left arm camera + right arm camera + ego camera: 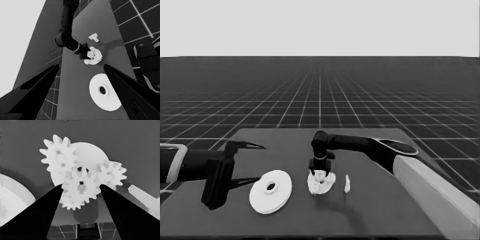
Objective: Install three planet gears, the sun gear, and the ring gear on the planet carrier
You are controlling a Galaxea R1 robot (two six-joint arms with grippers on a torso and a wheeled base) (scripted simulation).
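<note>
Gears (81,186) crowd the smaller round part (321,184) mid-surface: white toothed wheels, two seated, a third clamped between the right end effector's (321,172) fingers above it. Left of it lies the larger round part (271,191), beside the idle, open left end effector (252,162).

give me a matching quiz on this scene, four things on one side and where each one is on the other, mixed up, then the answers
Things:
1. larger round part
2. gear between the fingers
3. thin white piece
4. left gripper

Places:
A. alone on the table, on the far side of the smaller round part from the larger one
B. flat on the table beside the waiting left arm
C. over the table's left end, touching no part
D. in the right gripper, over the middle of the smaller round part, among the other gears

Pairs: 1-B, 2-D, 3-A, 4-C
</note>
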